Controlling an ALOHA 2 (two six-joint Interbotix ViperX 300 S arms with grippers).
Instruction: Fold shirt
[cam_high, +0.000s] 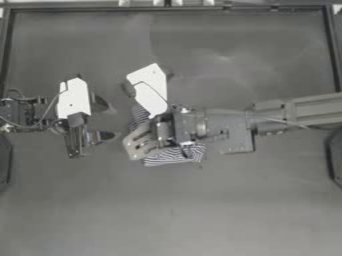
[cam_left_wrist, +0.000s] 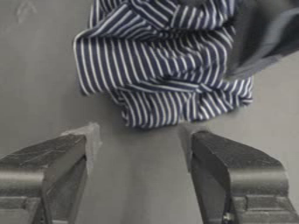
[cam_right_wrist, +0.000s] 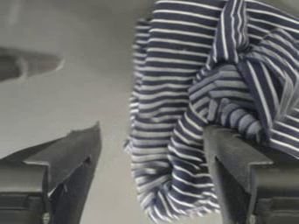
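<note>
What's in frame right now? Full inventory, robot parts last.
Striped navy-and-white soft fabric shirt: 1, navy and white, crumpled in a heap near the table's middle, mostly hidden under the right arm in the top view.
Dark grey table: 1, dark grey, fills the view.
Small dark item: 1, too small to identify, on the table just in front of the shirt.
Left gripper: 1, dark, at the table's left side, open, short of the shirt, touching nothing.
Right gripper: 1, dark, reached across to the middle, open, jaws either side of a shirt fold, not yet closed on it.
</note>
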